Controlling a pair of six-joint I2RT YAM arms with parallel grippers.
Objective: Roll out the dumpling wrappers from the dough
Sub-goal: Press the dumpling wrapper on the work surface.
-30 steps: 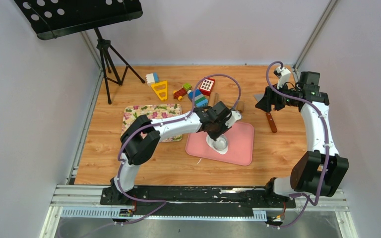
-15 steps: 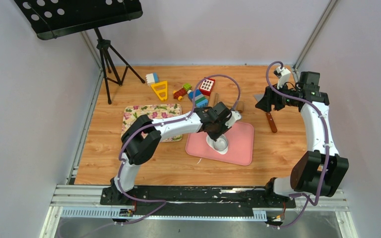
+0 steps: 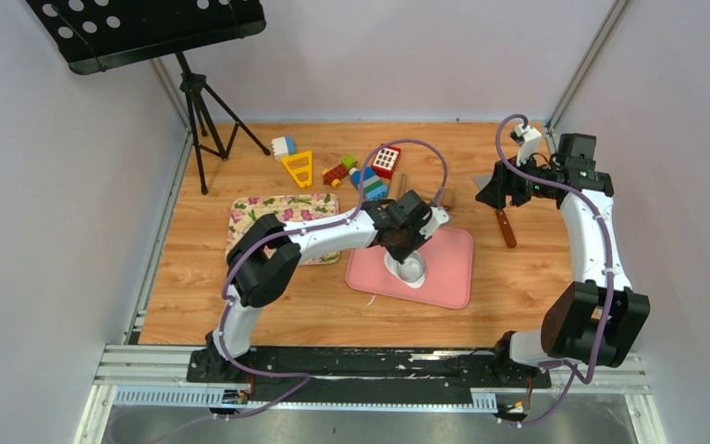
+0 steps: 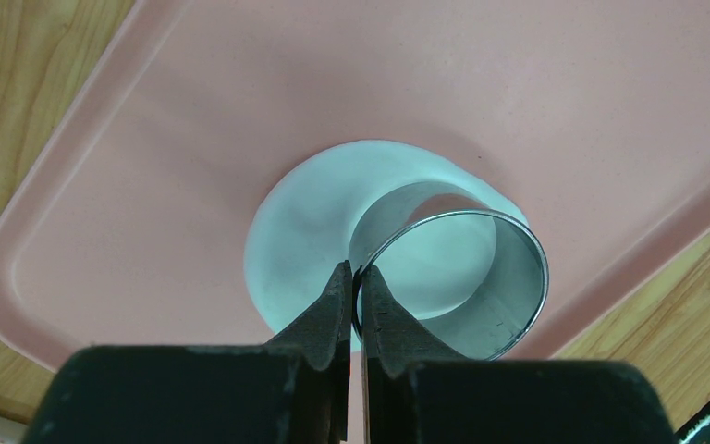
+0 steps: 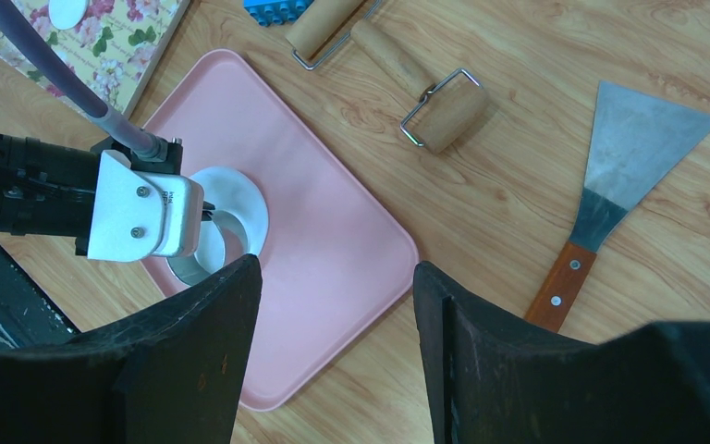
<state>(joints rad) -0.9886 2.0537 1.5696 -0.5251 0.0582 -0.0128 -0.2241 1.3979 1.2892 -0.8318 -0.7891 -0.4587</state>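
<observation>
Left tool [image 4: 355, 277] pinched together on wall of metal ring [image 4: 508, 305], ring standing on flattened dough [image 4: 296, 231] just beyond tool tips, on pink tray [image 4: 194, 111], right tool [image 5: 333, 270] apart, empty, scraper [image 5: 629, 139] beyond it.

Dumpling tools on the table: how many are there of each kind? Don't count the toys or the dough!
pink tray: 1
metal ring: 1
wooden roller with two rolling ends: 1
scraper: 1
flowery board: 1
Total: 5
</observation>
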